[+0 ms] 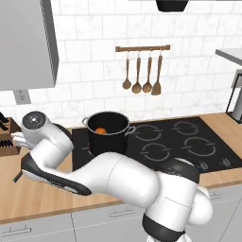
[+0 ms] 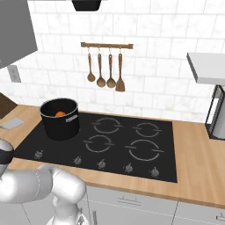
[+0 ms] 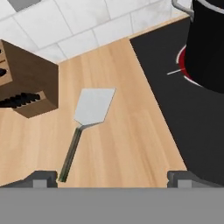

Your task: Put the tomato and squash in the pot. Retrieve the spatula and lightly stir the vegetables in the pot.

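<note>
Black pot stands on the cooktop's rear-left burner, an orange-red tomato visible inside. Light-grey spatula lies flat on the wooden counter, between the knife block and the cooktop, blade toward the wall. Pincer hovers above it, its 2 fingertips spread wide, holding nothing.

Bare wood surrounds the spatula; a knife block crowds at ten o'clock, the pot at two.
</note>
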